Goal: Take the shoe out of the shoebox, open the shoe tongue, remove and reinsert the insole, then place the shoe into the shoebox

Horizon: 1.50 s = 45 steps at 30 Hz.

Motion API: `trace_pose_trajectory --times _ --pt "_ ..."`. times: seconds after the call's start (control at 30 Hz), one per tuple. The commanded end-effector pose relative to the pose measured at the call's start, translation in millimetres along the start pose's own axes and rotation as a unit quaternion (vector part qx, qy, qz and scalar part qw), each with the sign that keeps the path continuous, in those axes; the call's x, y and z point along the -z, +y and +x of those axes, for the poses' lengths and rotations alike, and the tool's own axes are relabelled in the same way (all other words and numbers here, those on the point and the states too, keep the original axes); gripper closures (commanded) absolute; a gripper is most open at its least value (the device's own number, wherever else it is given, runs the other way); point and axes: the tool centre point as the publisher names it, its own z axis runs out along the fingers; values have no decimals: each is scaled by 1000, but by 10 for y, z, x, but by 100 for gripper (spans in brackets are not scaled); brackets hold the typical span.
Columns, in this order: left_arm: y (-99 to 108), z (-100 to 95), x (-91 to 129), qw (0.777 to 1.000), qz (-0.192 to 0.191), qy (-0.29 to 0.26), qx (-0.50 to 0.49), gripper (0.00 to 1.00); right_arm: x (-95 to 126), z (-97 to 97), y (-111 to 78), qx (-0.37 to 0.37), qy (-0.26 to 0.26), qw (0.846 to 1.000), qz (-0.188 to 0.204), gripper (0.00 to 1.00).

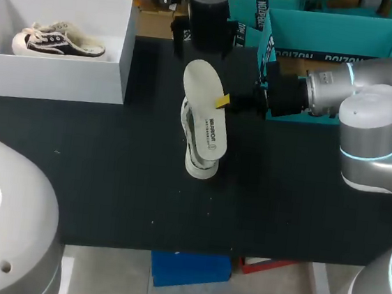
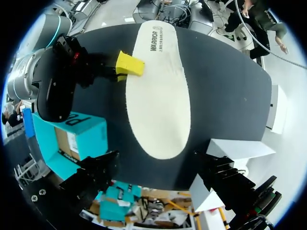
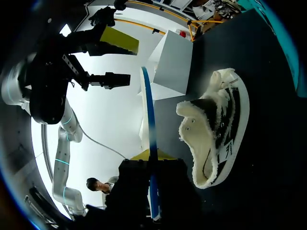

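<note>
Print-bearing insole (image 1: 205, 95) in right tool (image 1: 222, 102), above shoe (image 1: 199, 167)

A matte black table (image 1: 108, 180) spans the view, a teal cardboard box (image 1: 334, 35) at its far corner.

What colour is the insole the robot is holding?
The insole is cream-white, with dark print near one end. The left wrist view shows it best.

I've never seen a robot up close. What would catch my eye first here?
A pale insole, held up over the black table and pinched at one edge by the right arm's yellow-tipped jaws. Just below it lies a white shoe, and another shoe sits in the white shoebox at the table's far left.
</note>
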Motion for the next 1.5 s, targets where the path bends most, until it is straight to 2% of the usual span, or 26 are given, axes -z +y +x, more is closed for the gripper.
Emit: trace_pose_trajectory --times 0.03,0.2,0.73,1.3,1.5 --pt "7 12 -18 1000 -1 -5 -2 0 -16 -6 0 0 0 1000 -1 100" --pt "-97 56 12 1000 -4 -10 -2 0 -16 -6 0 0 0 1000 -1 100" --pt "-646 186 145 1000 -17 -7 -11 0 -16 -6 0 0 0 1000 -1 100" --pt "-1363 262 182 999 -14 -17 -24 0 -16 -6 0 0 0 1000 -1 100" --pt "-1541 249 184 999 -12 -23 -33 0 -16 -6 0 0 0 1000 -1 100"
